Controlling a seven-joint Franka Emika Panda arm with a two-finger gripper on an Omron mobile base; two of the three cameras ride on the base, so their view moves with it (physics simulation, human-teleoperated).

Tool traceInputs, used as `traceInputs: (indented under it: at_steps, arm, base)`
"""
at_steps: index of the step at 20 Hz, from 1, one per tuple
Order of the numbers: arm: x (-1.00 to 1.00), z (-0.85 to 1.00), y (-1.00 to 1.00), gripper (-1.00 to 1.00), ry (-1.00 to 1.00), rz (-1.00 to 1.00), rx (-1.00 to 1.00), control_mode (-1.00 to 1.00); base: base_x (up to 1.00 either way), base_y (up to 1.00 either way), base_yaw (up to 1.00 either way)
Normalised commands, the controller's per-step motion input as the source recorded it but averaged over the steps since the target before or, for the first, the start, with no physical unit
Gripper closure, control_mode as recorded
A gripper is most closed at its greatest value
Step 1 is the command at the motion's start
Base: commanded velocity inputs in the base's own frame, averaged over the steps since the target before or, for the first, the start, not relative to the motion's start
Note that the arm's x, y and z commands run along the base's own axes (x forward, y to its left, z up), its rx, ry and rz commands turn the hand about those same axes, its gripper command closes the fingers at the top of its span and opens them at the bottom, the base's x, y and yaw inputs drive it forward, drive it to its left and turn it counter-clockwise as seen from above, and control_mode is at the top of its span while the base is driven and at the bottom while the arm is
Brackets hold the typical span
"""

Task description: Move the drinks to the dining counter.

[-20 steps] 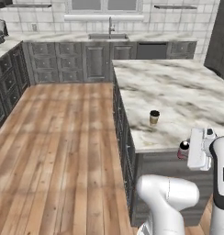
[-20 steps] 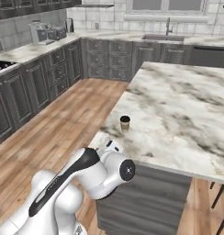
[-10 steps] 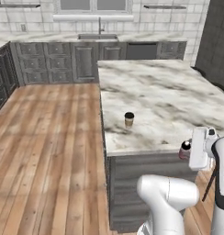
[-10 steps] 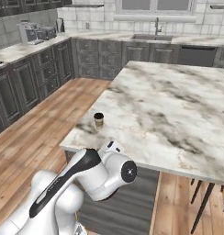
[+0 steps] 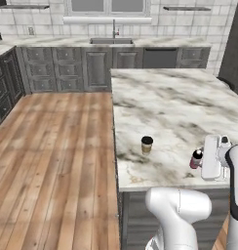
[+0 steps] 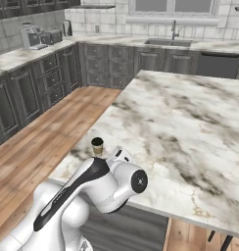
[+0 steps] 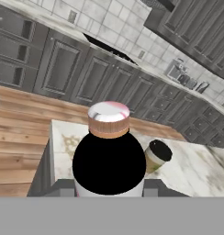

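Hand view shows the gripper (image 7: 108, 193) clamped on the bottle (image 7: 108, 151), coffee cup (image 7: 156, 156) just behind

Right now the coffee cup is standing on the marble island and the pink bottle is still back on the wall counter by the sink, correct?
Not quite. The coffee cup does stand on the marble island, but the pink bottle is not by the sink. The left base view shows it at the gripper over the island's near edge, and the hand view has it filling the frame between the fingers.
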Motion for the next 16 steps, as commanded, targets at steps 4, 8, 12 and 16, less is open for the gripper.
traceInputs:
  at_steps: [4,8,12,16]
  arm:
    - [0.0,0.0,0.0,1.0,0.0,0.0,0.0,1.0]
    - [0.0,0.0,0.0,1.0,0.0,0.0,0.0,1.0]
    - [0.0,0.0,0.0,1.0,0.0,0.0,0.0,1.0]
    - [0.0,0.0,0.0,1.0,0.0,0.0,0.0,-1.0]
  base:
    - [0.49,0.0,0.02]
    - [0.35,0.0,0.0]
    - [0.09,0.0,0.0]
    - [0.0,0.0,0.0]
